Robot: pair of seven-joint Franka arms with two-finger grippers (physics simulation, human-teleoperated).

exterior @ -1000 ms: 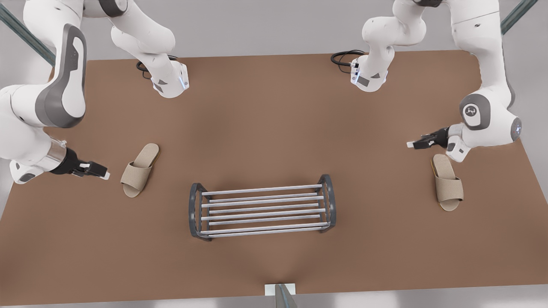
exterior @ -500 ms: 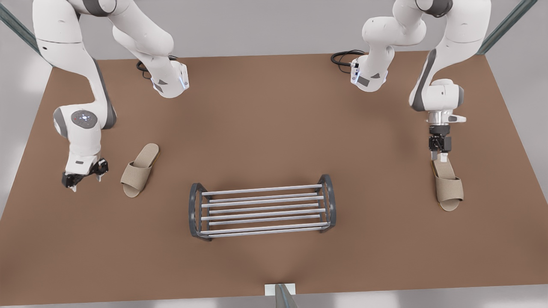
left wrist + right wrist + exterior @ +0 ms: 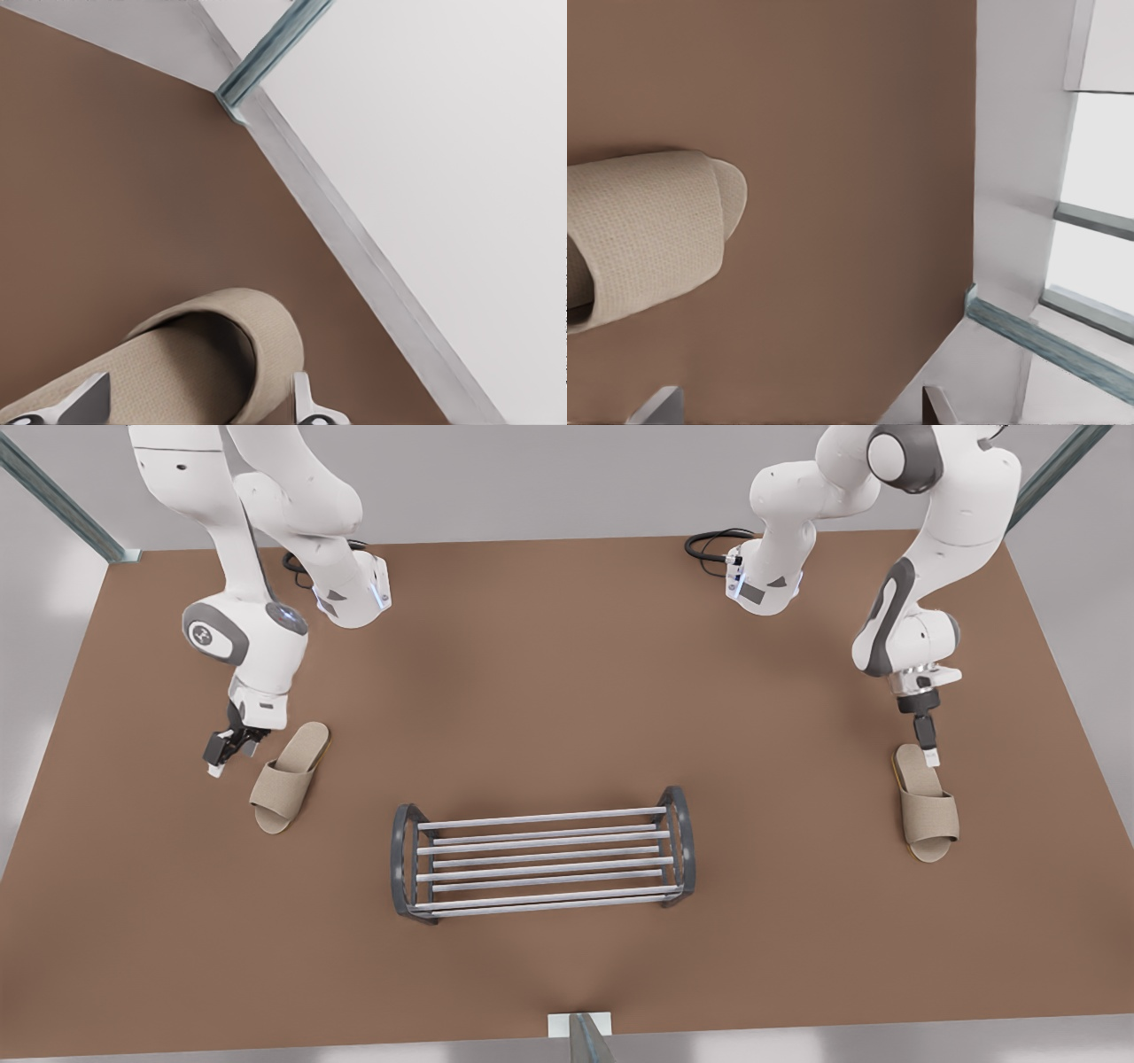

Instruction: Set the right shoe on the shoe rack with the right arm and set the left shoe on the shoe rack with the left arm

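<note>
Jaws apart, the left gripper hangs over the heel of the left shoe, which lies flat well off the rack's end on the front view's right, seemingly lined up to straddle and pinch it. The right gripper, likewise spread, sits just beside the right shoe on the side away from the rack, not yet over it. Neither shoe is on the rack.

- Two white arms with smooth rounded segments are seen, with dark grey bands at the joints.
- A round grey cap with a small logo is carried by each arm.
- Black cables are attached at both bases.
- Black grippers with pale fingertips are fitted.
</note>
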